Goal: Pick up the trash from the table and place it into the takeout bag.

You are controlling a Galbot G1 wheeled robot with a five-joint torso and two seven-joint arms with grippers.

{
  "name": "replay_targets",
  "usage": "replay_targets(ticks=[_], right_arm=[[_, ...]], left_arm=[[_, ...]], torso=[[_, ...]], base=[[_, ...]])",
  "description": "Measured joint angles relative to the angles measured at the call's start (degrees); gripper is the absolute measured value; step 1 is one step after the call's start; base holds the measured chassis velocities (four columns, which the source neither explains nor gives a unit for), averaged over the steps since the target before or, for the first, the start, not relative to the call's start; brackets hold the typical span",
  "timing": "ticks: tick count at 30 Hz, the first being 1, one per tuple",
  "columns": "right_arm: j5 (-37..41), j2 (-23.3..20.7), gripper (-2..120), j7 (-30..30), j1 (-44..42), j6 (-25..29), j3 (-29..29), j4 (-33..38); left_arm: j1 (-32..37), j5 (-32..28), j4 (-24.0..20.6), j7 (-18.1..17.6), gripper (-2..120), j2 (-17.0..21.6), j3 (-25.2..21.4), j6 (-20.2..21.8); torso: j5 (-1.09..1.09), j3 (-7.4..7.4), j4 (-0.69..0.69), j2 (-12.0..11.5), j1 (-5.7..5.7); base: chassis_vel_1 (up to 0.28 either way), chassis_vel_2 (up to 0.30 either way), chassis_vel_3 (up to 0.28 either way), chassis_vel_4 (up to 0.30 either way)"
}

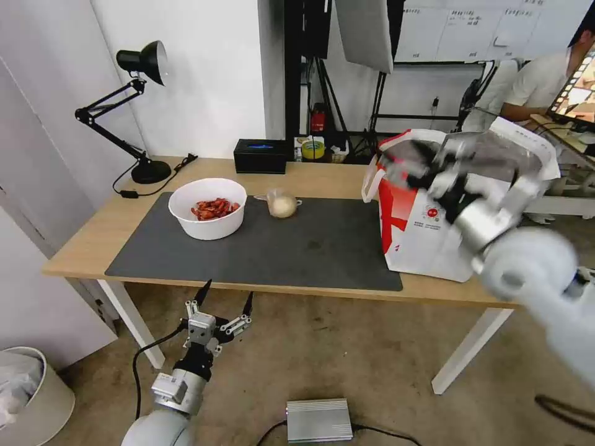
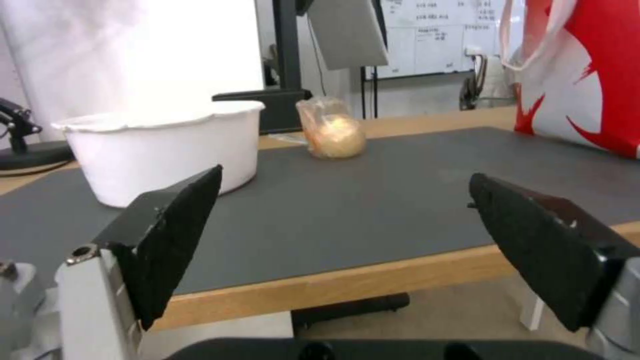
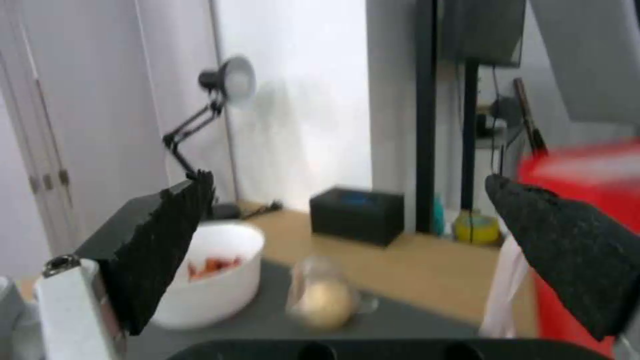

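White bowl [image 1: 208,208] of red shells sits on the grey mat [image 1: 310,248], cup [image 1: 282,203] with a beige lump just beside it, both well apart from the big bag [image 1: 434,229] at the worktop's [image 1: 87,248] right end. Right gripper [image 1: 427,167] up high by the bag's open top, fingers [image 3: 167,240] spread wide, holding nothing. Left gripper [image 1: 226,296] low, in front of the worktop edge, fingers [image 2: 173,235] spread too (parked). Best to come down slowly over the cup, straight from above, then squeeze gently so as not to crush it.
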Motion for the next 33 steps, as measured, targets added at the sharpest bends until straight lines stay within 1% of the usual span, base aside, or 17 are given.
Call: replay_targets(ticks=[1,4,5,7,8,9,12,13,16,20,21,23,30,33], right_arm=[[0.00,0.00,100,0.00,0.00,0.00,0.00,0.00],[-8.63,4.18,100,0.73,-8.69,1.83,-0.13,0.09],[-8.63,4.18,100,0.73,-8.69,1.83,-0.13,0.09],[-13.58,6.42,100,1.92,-14.78,3.60,-0.10,0.05],[-15.66,7.40,100,2.42,-17.55,4.40,-0.06,0.05],[-15.66,7.40,100,2.42,-17.55,4.40,-0.06,0.05],[-21.56,9.17,100,3.84,-24.92,7.33,0.24,-0.03],[-21.56,9.17,100,3.84,-24.92,7.33,0.24,-0.03],[-24.40,9.64,100,4.63,-28.48,9.62,0.28,-0.20],[-25.01,9.77,100,4.83,-29.22,10.12,0.28,-0.20],[-27.07,10.31,100,5.82,-31.66,11.89,0.30,-0.20],[-29.57,11.20,100,7.51,-33.69,13.86,0.06,-0.18],[-30.32,11.60,100,8.94,-34.43,14.31,-0.17,0.09],[-30.18,11.37,100,8.99,-34.01,14.36,-0.31,-0.25]], left_arm=[[0.00,0.00,0.00,0.00,100,0.00,0.00,0.00],[-0.04,1.07,0.17,0.01,100,-0.89,0.39,-0.05],[-0.04,1.07,0.17,0.01,100,-0.89,0.39,-0.05],[0.12,1.30,0.16,0.02,100,-1.20,0.42,-0.18],[0.19,1.34,0.15,0.02,100,-1.23,0.38,-0.26],[0.19,1.34,0.15,0.02,100,-1.23,0.38,-0.26],[0.38,1.38,0.16,0.01,100,-1.19,0.10,-0.98],[0.38,1.38,0.16,0.01,100,-1.19,0.10,-0.98],[0.59,1.43,0.16,0.01,100,-1.07,0.06,-1.14],[0.63,1.43,0.16,0.01,100,-1.02,0.06,-1.16],[0.72,1.45,0.22,0.01,100,-0.80,0.06,-1.33],[0.53,1.45,0.40,0.01,100,-0.62,0.27,-1.43],[0.55,1.45,0.39,0.04,100,-0.50,0.56,-1.39],[1.09,0.79,0.00,0.06,100,-0.23,0.45,-0.62]], torso=[[0.00,0.00,0.00,0.00,0.00],[0.00,0.00,0.00,0.00,0.00],[0.00,0.00,0.00,0.00,0.00],[0.01,0.00,0.00,0.00,0.00],[0.02,0.00,-0.02,0.00,-0.01],[0.02,0.00,-0.02,0.00,-0.01],[0.00,0.00,-0.02,0.01,-0.01],[0.00,0.00,-0.02,0.01,-0.01],[0.00,0.00,-0.01,0.00,-0.01],[0.00,0.00,-0.01,0.00,0.00],[0.00,-0.01,-0.02,0.01,-0.01],[0.00,0.00,-0.02,0.01,-0.01],[0.01,0.00,-0.01,0.00,0.00],[0.01,0.00,-0.01,0.00,0.00]], base=[[0.000,0.000,0.000,0.000],[0.000,0.000,0.000,0.000],[0.000,0.000,0.000,0.000],[0.000,0.000,0.000,0.000],[0.000,0.000,0.000,0.000],[0.000,0.000,0.000,0.000],[0.000,0.000,0.000,0.000],[0.000,0.000,0.000,0.000],[0.000,0.000,0.000,0.000],[0.000,0.000,0.000,0.000],[0.000,0.000,0.000,0.000],[0.000,0.000,0.000,0.000],[0.000,0.000,0.000,0.000],[0.000,0.000,0.000,0.000]])
